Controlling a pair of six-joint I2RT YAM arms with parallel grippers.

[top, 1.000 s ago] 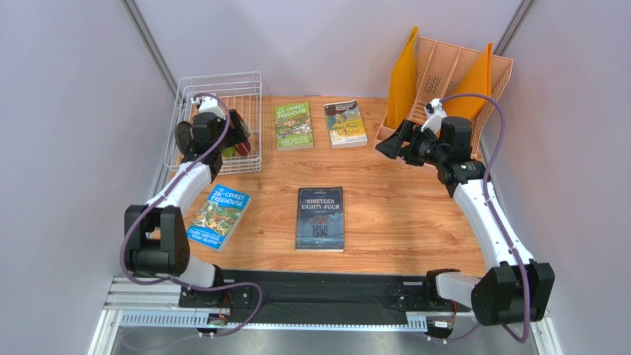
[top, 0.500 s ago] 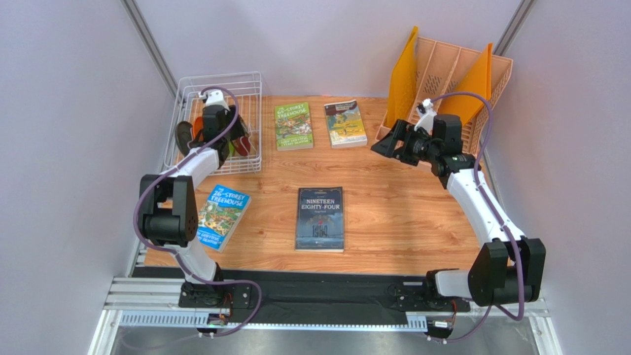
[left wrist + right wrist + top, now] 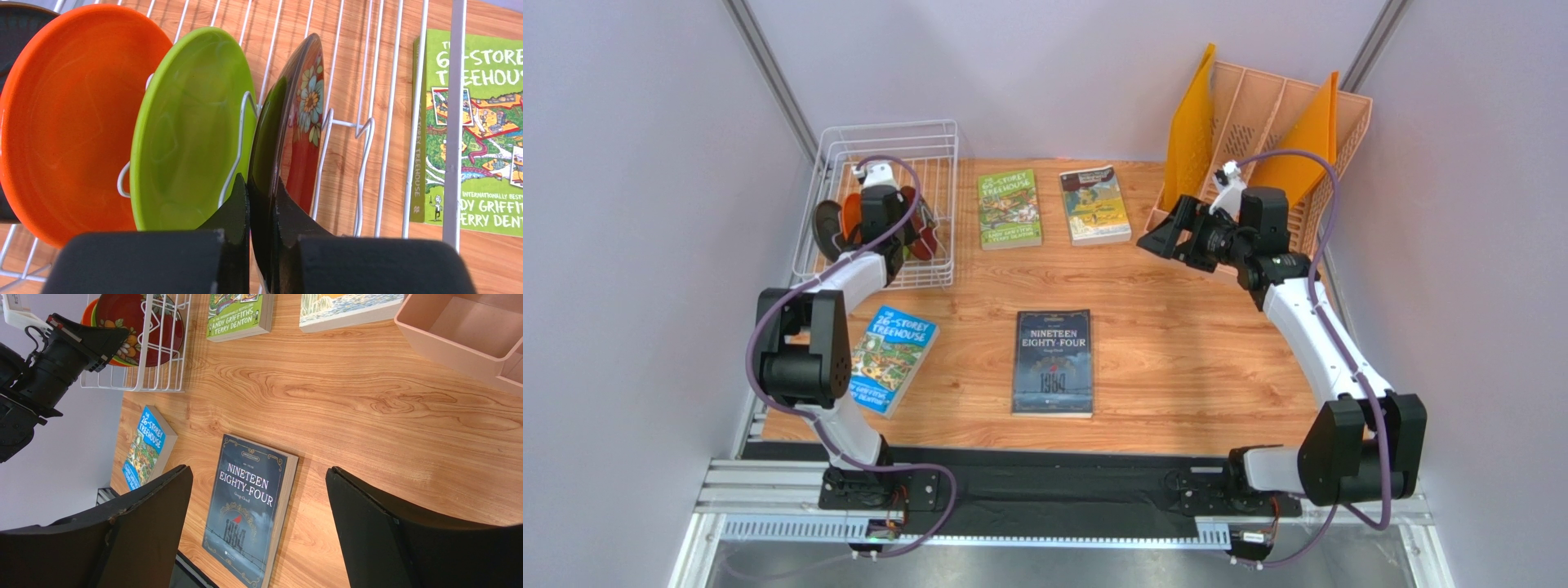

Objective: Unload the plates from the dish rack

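- the surface is a light wooden table (image 3: pixel 1185 355), enclosed by plain pale grey walls at 9, 12 and 3 o'clock in the top view.
- the white wire dish rack (image 3: pixel 891 135) stands in the table's 10 o'clock corner; a peach organizer (image 3: pixel 1271 123) with orange dividers fills the 1 o'clock corner.
- a green book (image 3: pixel 1009 208) and a second book (image 3: pixel 1095 205) lie flat between them, a dark book (image 3: pixel 1053 361) lies at the centre, and a blue book (image 3: pixel 886 358) lies towards 8 o'clock.
- the plates stand on edge between the rack's tines: the dark plate (image 3: pixel 15 24), orange plate (image 3: pixel 67 122), lime green plate (image 3: pixel 184 135) and dark red plate (image 3: pixel 301 135), the last nearest the green book.
- the left gripper (image 3: pixel 261 184) is inside the rack, its fingers closed to a narrow gap, pinching the rim of the dark red plate, one on each face.
- the right gripper (image 3: pixel 256 471) hangs above the table beside the organizer, spread wide, holding and touching nothing.
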